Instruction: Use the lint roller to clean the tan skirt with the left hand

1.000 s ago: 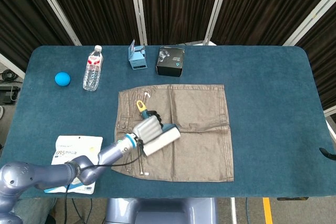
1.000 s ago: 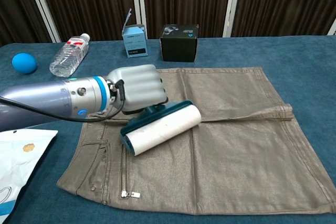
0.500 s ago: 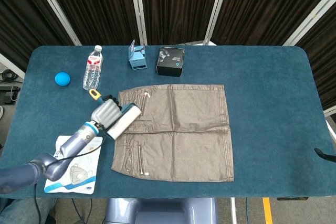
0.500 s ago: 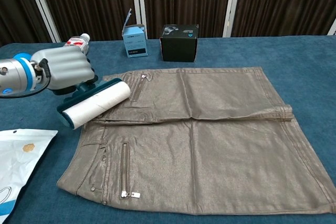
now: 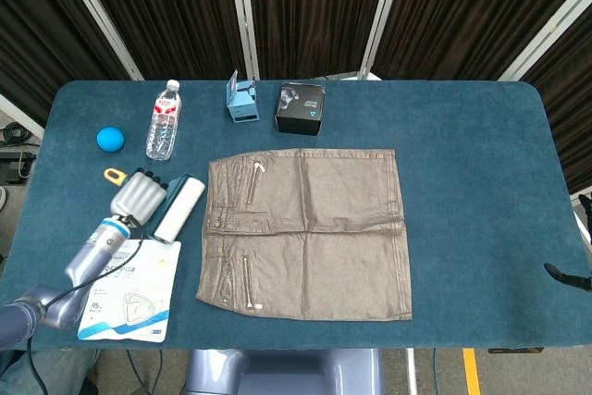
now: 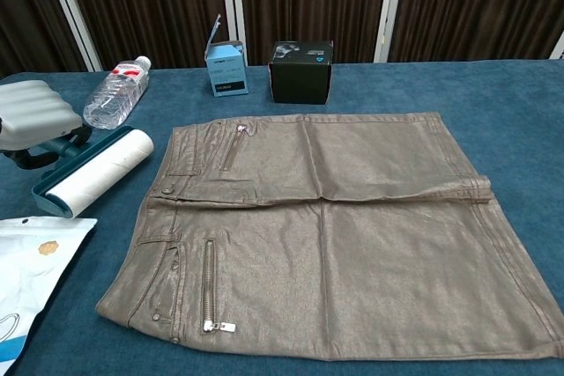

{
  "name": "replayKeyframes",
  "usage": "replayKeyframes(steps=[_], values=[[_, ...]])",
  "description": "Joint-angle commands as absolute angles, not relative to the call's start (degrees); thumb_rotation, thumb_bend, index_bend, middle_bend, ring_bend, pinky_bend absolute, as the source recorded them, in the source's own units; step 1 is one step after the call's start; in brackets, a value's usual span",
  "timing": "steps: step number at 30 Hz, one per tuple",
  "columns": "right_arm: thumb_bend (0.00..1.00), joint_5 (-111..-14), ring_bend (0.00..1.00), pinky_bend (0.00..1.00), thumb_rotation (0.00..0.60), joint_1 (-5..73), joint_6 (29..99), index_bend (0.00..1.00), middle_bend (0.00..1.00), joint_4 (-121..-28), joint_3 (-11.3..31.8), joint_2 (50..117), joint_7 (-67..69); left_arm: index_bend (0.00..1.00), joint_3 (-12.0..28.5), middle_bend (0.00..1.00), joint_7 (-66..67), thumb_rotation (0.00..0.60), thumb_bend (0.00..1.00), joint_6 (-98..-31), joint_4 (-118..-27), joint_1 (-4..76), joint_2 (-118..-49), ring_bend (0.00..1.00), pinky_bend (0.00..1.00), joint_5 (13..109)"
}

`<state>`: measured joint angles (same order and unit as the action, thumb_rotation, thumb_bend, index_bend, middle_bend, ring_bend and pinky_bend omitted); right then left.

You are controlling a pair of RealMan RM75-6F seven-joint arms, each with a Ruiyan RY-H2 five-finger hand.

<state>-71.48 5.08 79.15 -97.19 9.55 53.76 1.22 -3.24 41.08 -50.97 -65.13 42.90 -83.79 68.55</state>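
One hand at work: the left hand (image 5: 141, 193) grips the lint roller (image 5: 179, 209) just left of the tan skirt (image 5: 308, 232).
From the head view, the skirt lies flat on the blue worktop (image 5: 481, 182); the roller rests off its left edge, near the waistband, with the fingers clenched round the handle, whose yellow end (image 5: 115, 175) sticks out behind the hand. Beyond the skirt stand a water bottle (image 5: 164, 121), a small blue box (image 5: 242, 101) and a black box (image 5: 301, 108); a blue ball (image 5: 110, 139) lies far left of it, a white packet (image 5: 129, 289) to its lower left. Of the right hand only fingertips can be seen, at the right edge. From the chest view, the left hand (image 6: 31, 114) clasps the roller (image 6: 92, 172), which lies beside the skirt (image 6: 352, 244), apart from the cloth.
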Motion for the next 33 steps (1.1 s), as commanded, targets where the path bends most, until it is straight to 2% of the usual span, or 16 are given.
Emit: replayKeyframes(steps=[1, 2, 4, 6, 7, 8, 11, 15, 19, 22, 26, 30, 33], values=[[0.00, -71.68, 0.00, 0.00, 0.600, 5.01, 79.36, 0.00, 0.00, -97.41, 9.49, 53.73, 1.19, 0.49, -2.58, 0.38, 39.24, 0.600, 0.68, -50.68, -65.07, 41.71, -84.05, 0.33, 0.42, 67.06], [0.00, -71.82, 0.00, 0.00, 0.600, 4.97, 79.48, 0.00, 0.00, -97.52, 9.46, 53.69, 1.18, 0.46, -2.27, 0.34, 38.60, 0.600, 0.60, -50.78, -65.34, 41.38, -84.01, 0.29, 0.40, 66.67], [0.00, -72.14, 0.00, 0.00, 0.600, 4.89, 79.76, 0.00, 0.00, -97.74, 9.40, 53.63, 1.20, 0.32, -1.58, 0.18, 37.81, 0.600, 0.29, -51.42, -65.97, 40.73, -83.80, 0.16, 0.29, 65.87], [0.00, -72.45, 0.00, 0.00, 0.600, 4.77, 80.00, 0.00, 0.00, -97.95, 9.30, 53.52, 1.34, 0.17, -0.66, 0.05, 37.83, 0.600, 0.08, -51.86, -67.65, 40.06, -83.13, 0.05, 0.18, 64.01], [0.00, -72.65, 0.00, 0.00, 0.600, 4.70, 80.11, 0.00, 0.00, -98.07, 9.25, 53.43, 1.49, 0.11, 0.06, 0.01, 37.54, 0.600, 0.02, -52.35, -69.38, 39.67, -82.38, 0.02, 0.15, 62.93], [0.00, -72.93, 0.00, 0.00, 0.600, 4.62, 80.24, 0.00, 0.00, -98.22, 9.17, 53.33, 1.67, 0.06, 0.93, 0.00, 36.85, 0.600, 0.00, -53.49, -71.58, 39.05, -81.21, 0.00, 0.13, 62.00], [0.00, -73.88, 0.00, 0.00, 0.600, 4.45, 80.69, 0.00, 0.00, -98.77, 8.89, 53.04, 1.75, 0.00, 2.32, 0.00, 35.48, 0.600, 0.00, -56.34, -78.31, 37.30, -77.21, 0.00, 0.10, 60.27], [0.00, -74.78, 0.00, 0.00, 0.600, 4.40, 80.90, 0.00, 0.00, -99.34, 8.59, 52.85, 1.78, 0.00, 3.46, 0.00, 32.20, 0.600, 0.00, -60.26, -83.77, 35.15, -73.78, 0.00, 0.08, 60.89], [0.00, -76.42, 0.00, 0.00, 0.600, 4.29, 81.43, 0.00, 0.00, -99.76, 8.09, 52.75, 1.83, 0.00, 4.90, 0.00, 20.96, 0.600, 0.00, -70.12, -91.10, 29.00, -69.62, 0.00, 0.05, 65.46], [0.00, -77.77, 0.00, 0.00, 0.600, 4.25, 81.94, 0.00, 0.00, -99.57, 7.66, 53.07, 1.61, 0.00, 3.26, 0.00, 11.23, 0.600, 0.00, -80.05, -94.49, 22.44, -66.75, 0.00, 0.04, 73.04], [0.00, -78.66, 0.00, 0.00, 0.600, 4.00, 82.82, 0.00, 0.00, -99.70, 7.45, 53.19, 1.40, 0.00, 0.69, 0.00, 6.98, 0.600, 0.00, -86.21, -95.48, 17.37, -64.72, 0.00, 0.03, 78.02], [0.00, -79.83, 0.00, 0.00, 0.600, 3.74, 83.64, 0.00, 0.00, -100.01, 7.11, 53.19, 1.36, 0.00, -0.02, 0.00, 7.22, 0.600, 0.00, -89.81, -97.61, 13.67, -63.18, 0.00, 0.01, 78.30], [0.00, -80.26, 0.00, 0.00, 0.600, 3.70, 83.82, 0.00, 0.00, -100.14, 6.97, 53.19, 1.35, 0.00, -0.02, 0.00, 7.53, 0.600, 0.00, -89.48, -98.27, 12.74, -62.45, 0.00, 0.00, 77.93]])
